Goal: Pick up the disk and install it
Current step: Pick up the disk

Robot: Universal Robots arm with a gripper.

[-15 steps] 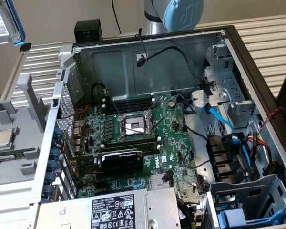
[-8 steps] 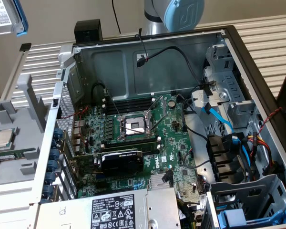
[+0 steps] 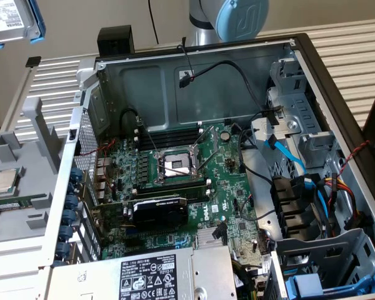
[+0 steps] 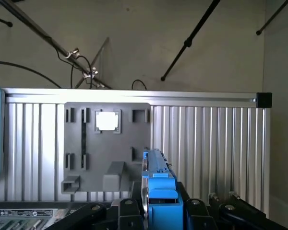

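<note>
Robot's gripper [image 4: 159,212] has the disk [image 4: 158,184] pinched between its black fingers [image 4: 127,213], one on each side of the blue carrier frame. Its jaws are closed to a middling width, set by the thickness of the drive. From the wrist camera the disk is seen edge-on, standing upright out of the grip, the blue plastic filling the gap between the fingers.

From where the exterior camera stands, the disk [image 3: 6,20] hangs in the air at the far upper corner on the exterior view's left, white label facing out and a blue edge beside it. It is well apart from the open computer case [image 3: 175,81] and clear of the ribbed table [image 3: 56,69].

Beyond the held disk in the wrist view lies the grey fixture plate [image 4: 86,143] with the small silver processor chip [image 4: 107,120] seated in its pocket. The arm [image 3: 234,19] rises behind the case's back wall.
</note>
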